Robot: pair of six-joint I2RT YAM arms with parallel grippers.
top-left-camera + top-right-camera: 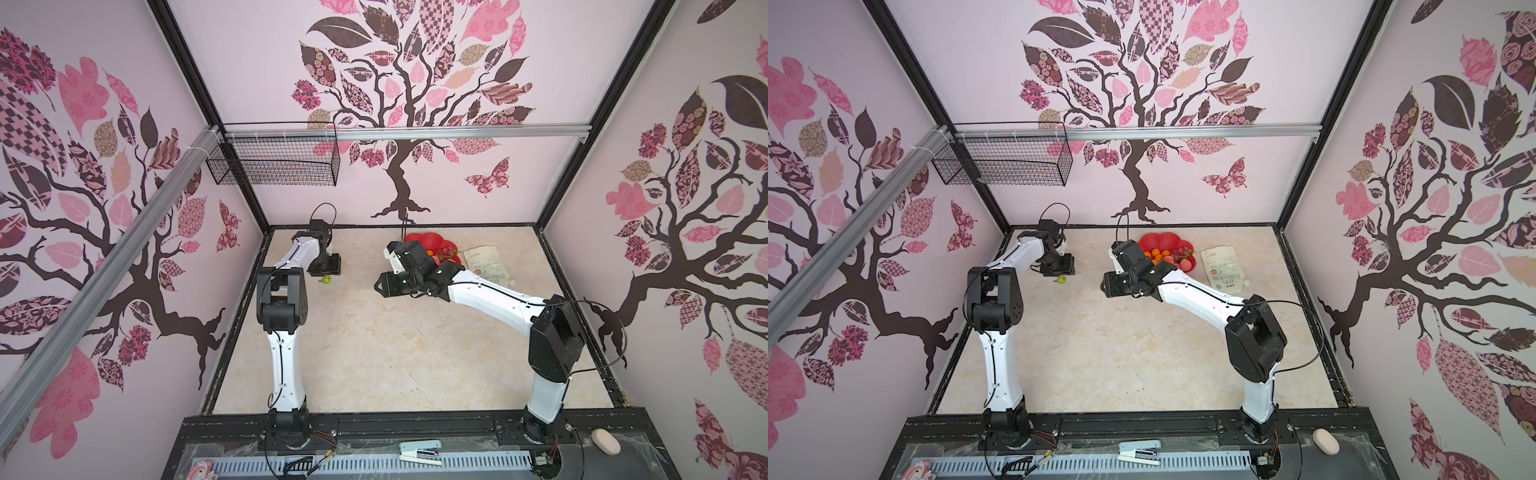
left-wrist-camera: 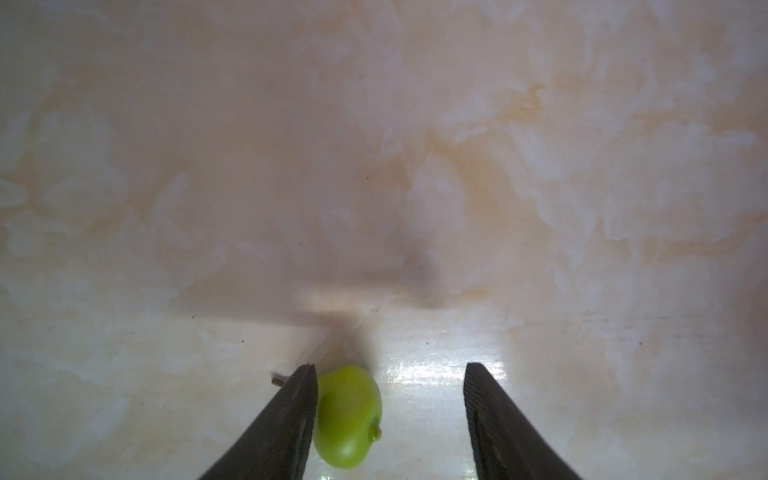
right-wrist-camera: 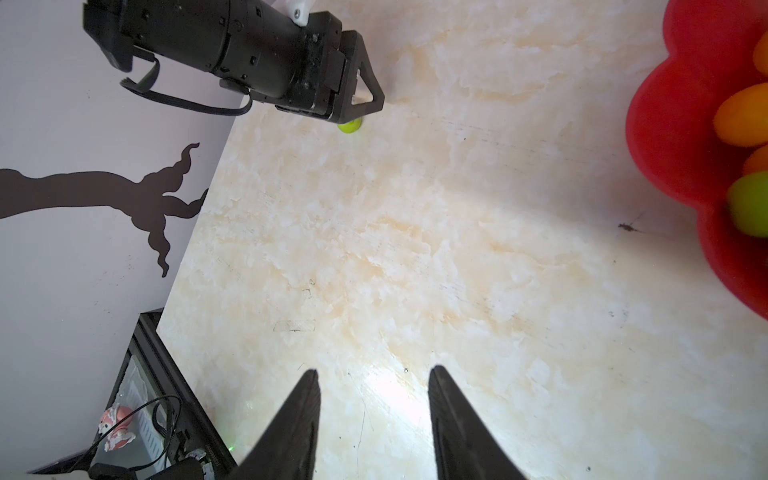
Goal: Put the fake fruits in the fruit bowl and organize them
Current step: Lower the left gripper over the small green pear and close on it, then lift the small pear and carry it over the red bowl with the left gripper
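Glossy tabletop [image 2: 540, 166] looks slippery: the left gripper [image 2: 390, 368], spread, has the green fruit [image 2: 347, 415] against one finger only, so closing may roll it away; the right gripper [image 3: 374, 374] is spread, empty.

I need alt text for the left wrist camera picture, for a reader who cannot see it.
A small green fruit lies on the pale marbled table between the two dark fingers of the open left gripper, close against one finger and clear of the other.
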